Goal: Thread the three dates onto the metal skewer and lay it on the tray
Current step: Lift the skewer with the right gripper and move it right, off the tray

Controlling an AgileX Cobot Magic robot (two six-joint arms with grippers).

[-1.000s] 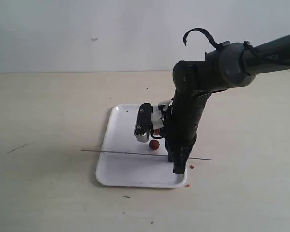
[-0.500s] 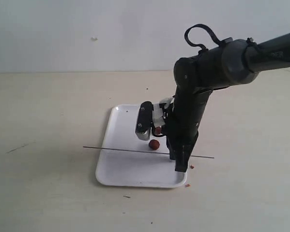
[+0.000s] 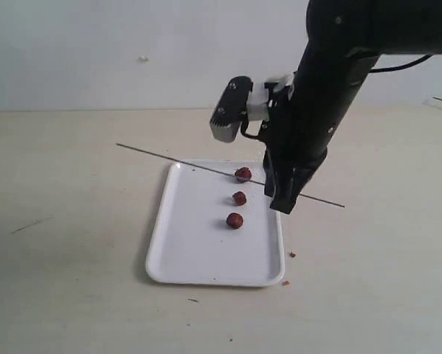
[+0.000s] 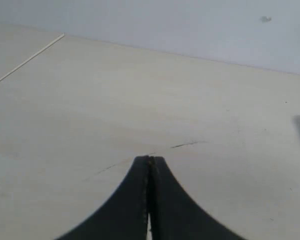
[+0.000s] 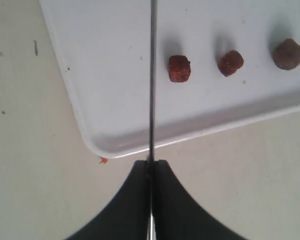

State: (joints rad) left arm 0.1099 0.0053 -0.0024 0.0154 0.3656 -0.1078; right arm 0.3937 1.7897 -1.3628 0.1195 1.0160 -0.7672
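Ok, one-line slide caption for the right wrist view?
Right gripper pinches the metal skewer above the tray, three unthreaded dates alongside.

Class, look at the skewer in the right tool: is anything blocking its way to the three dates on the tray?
Nothing visible does. The right tool holds the metal skewer over the tray; the three dates lie uncovered in a row.
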